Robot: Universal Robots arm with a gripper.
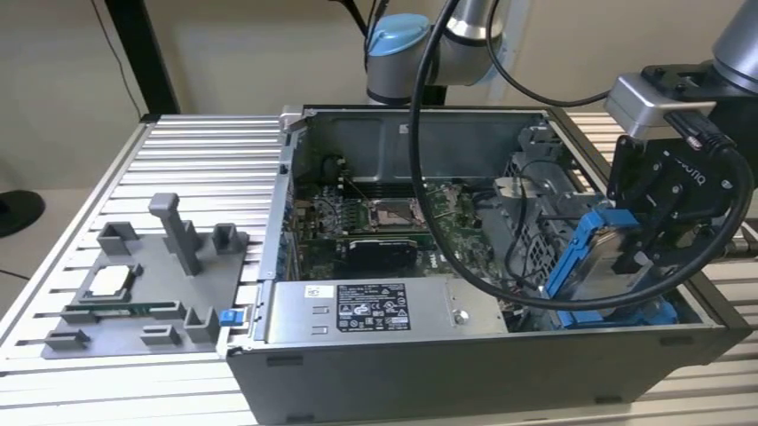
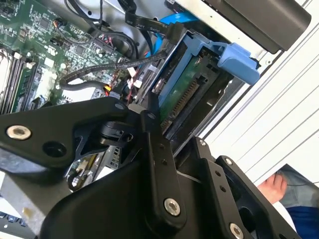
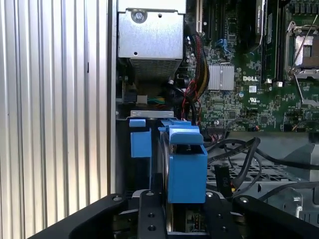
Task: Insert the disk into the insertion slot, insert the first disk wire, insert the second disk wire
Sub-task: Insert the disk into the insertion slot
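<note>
A grey fixture (image 1: 130, 284) lies on the bench (image 1: 201, 160) at the exterior view's left. Beside it stands the open case (image 1: 450, 377), its motherboard (image 1: 379, 222) exposed. At the right, the jaws pinch the disk (image 1: 596, 253), which is tilted with its lower end reaching into the slot (image 1: 616, 317) at the case's front corner.
</note>
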